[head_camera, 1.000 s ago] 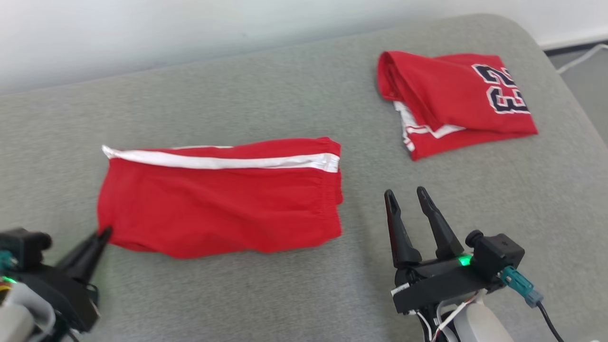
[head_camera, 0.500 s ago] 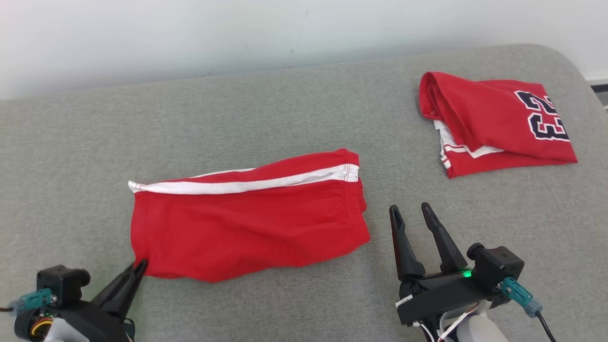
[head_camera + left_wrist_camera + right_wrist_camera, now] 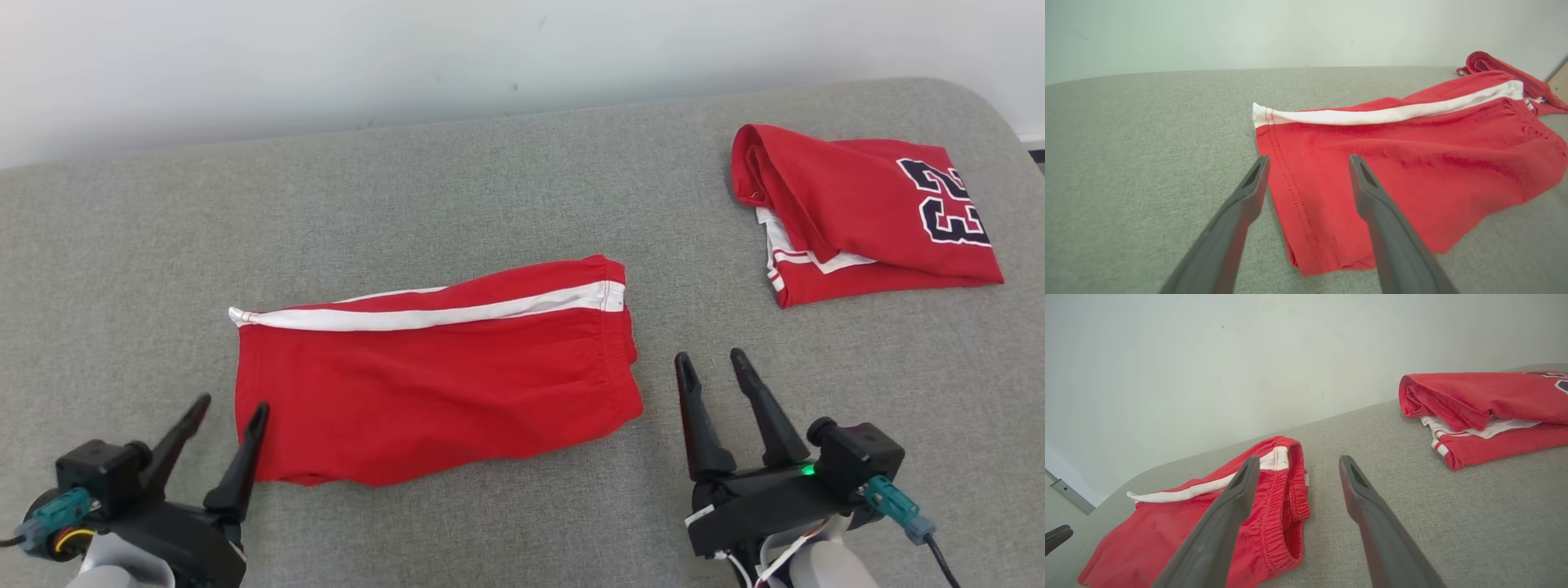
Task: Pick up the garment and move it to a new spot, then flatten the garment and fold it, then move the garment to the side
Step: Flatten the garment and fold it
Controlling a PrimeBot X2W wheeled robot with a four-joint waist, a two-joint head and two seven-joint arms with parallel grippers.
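The garment, red shorts (image 3: 433, 384) with a white side stripe, lies folded flat on the grey cushioned surface (image 3: 490, 188), waistband to the right. My left gripper (image 3: 233, 404) stands open at the shorts' near left hem corner. In the left wrist view the shorts (image 3: 1392, 163) lie ahead, and the left gripper (image 3: 1309, 158) straddles the hem edge without gripping it. My right gripper (image 3: 709, 356) is open and empty just right of the waistband. In the right wrist view the right gripper (image 3: 1299, 458) is beside the shorts (image 3: 1208, 522).
A folded red jersey (image 3: 865, 212) with a dark number lies at the back right, apart from the shorts; it is also in the right wrist view (image 3: 1486, 400). A pale wall runs behind the surface, whose rounded edge falls away at the right.
My left gripper was shut on the shorts' near left corner and has opened, releasing it. The head camera shifted, so the scene sits lower and further right. The right gripper stays open.
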